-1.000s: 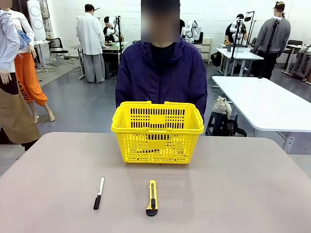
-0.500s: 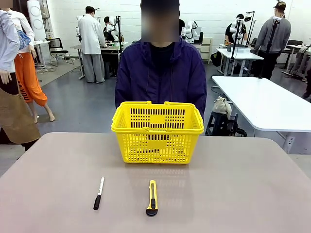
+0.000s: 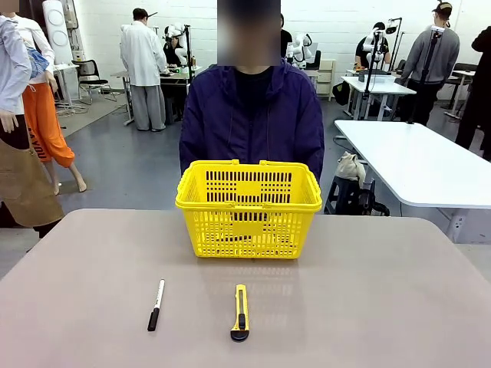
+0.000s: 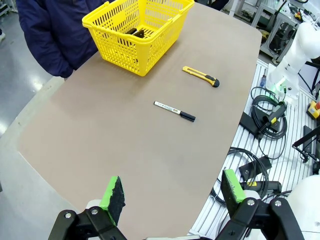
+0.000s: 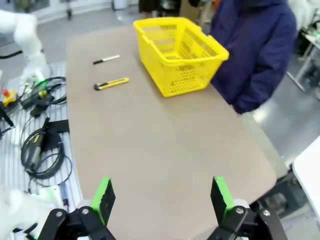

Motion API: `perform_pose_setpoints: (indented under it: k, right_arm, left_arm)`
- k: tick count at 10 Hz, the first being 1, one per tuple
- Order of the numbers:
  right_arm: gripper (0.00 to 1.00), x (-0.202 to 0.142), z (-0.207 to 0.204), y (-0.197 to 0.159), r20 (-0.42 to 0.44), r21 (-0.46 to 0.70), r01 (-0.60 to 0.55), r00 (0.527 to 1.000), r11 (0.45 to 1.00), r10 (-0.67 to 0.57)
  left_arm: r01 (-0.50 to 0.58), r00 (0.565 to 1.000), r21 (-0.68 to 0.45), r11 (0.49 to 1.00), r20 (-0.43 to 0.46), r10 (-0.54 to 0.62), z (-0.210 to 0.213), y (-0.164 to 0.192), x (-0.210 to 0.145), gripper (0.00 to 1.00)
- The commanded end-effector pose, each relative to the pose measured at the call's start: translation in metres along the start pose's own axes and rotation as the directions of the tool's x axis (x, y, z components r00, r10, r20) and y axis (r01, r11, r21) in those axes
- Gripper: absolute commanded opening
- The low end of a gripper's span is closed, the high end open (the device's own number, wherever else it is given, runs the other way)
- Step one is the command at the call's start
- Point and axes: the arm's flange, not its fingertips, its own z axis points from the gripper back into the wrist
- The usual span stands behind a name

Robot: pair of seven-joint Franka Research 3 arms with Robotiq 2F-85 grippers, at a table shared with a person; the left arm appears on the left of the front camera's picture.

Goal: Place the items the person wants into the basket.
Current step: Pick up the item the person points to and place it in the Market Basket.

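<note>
Well apart from the basket [image 4: 137, 30], left gripper [image 4: 172, 192] and right gripper [image 5: 162, 197] both hang with fingers spread wide.

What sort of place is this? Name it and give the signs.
Probably a robotics lab or test hall: other tables with robot arms behind the person, people in white coats, and cables beside the table.

I saw a bright yellow slotted basket [image 3: 248, 208], a white marker [image 3: 156, 304] with black cap, a yellow-and-black cutter [image 3: 241, 312], a grey-brown surface [image 3: 368, 307].
</note>
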Motion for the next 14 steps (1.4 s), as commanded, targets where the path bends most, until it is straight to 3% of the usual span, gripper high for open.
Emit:
perform_pose_setpoints:
  k: [1,2,3,14]
  right_arm:
    - [1.0,0.015,-0.011,0.02,-0.04,-0.086,0.05,0.998,0.995,-0.053]
    - [1.0,0.02,-0.013,0.021,-0.05,-0.1,0.049,0.997,0.994,-0.054]
    - [1.0,0.004,0.001,0.005,-0.026,-0.039,0.021,0.999,0.999,-0.022]
    - [1.0,0.004,0.001,0.005,-0.026,-0.039,0.021,0.999,0.999,-0.022]
  left_arm:
    - [0.016,1.0,-0.009,1.0,0.02,-0.016,0.002,0.0,-0.001,1.0]
    - [0.016,1.0,-0.009,1.0,0.02,-0.016,0.002,0.0,-0.001,1.0]
    - [0.016,1.0,-0.009,1.0,0.02,-0.016,0.002,0.0,-0.001,1.0]
    - [0.016,1.0,-0.009,1.0,0.02,-0.016,0.002,0.0,-0.001,1.0]
